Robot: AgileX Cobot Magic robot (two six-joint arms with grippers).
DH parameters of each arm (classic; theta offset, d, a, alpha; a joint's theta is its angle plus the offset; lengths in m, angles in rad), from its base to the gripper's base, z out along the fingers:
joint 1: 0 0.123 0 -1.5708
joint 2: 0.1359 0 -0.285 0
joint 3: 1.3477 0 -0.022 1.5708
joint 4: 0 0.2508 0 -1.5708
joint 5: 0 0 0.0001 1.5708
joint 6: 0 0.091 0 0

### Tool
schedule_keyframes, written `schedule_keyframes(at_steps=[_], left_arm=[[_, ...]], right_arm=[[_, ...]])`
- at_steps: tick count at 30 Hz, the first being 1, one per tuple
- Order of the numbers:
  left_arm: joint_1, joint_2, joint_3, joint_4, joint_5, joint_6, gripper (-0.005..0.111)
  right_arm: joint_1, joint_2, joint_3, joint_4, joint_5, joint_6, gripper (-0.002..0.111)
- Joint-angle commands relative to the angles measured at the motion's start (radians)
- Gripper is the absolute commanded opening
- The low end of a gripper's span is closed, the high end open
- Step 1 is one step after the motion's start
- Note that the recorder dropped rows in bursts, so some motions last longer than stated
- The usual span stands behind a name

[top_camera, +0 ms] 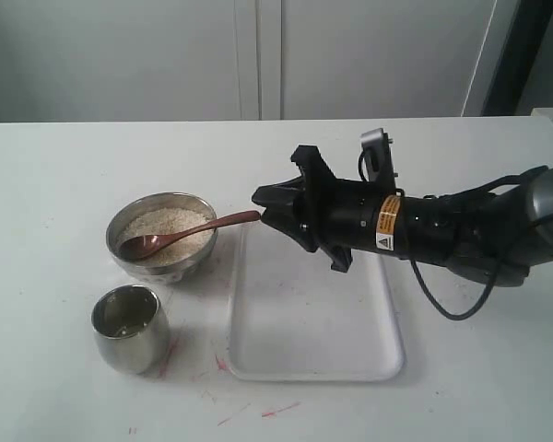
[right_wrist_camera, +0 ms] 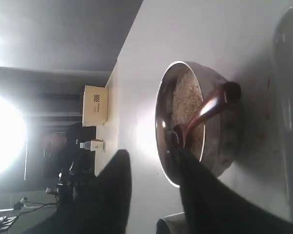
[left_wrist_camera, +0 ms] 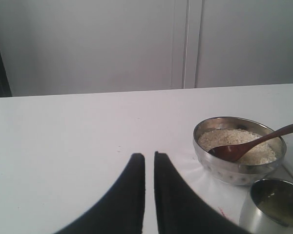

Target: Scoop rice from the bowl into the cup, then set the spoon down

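Observation:
The steel bowl (top_camera: 166,267) holds off-white rice (top_camera: 170,221). The dark wooden spoon (top_camera: 189,234) lies with its scoop in the rice and its handle over the rim, pointing toward my right gripper (top_camera: 263,207). That gripper is open, its fingertips right at the handle's end, nothing held. In the right wrist view the spoon (right_wrist_camera: 205,109) and bowl (right_wrist_camera: 219,146) lie beyond the spread fingers (right_wrist_camera: 119,165). The steel cup (top_camera: 129,327) stands in front of the bowl. My left gripper (left_wrist_camera: 149,156) is slightly open and empty, off to one side of the bowl (left_wrist_camera: 234,170) and cup (left_wrist_camera: 273,207).
A white tray (top_camera: 309,322) lies on the white table (top_camera: 55,184) under my right arm, right of the bowl. Red marks dot the table near the cup and the tray's front edge. A white wall rises behind the table.

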Motion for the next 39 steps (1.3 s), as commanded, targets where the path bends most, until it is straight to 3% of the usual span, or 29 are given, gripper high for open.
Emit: schedule_keyframes(at_steps=[1,4,39], left_arm=[[-0.001,-0.004,-0.003,-0.004,-0.005,-0.001,0.014],[-0.001,-0.004,-0.003,-0.004,-0.005,-0.001,0.014],[-0.001,-0.004,-0.003,-0.004,-0.005,-0.001,0.014]], right_arm=[[0.001,-0.001,-0.004,-0.009,0.001,-0.003,0.053],[0.001,0.0,-0.004,-0.007,0.029,0.001,0.059],[0.029,0.12,-0.122,0.045,0.112,0.027,0.059]])
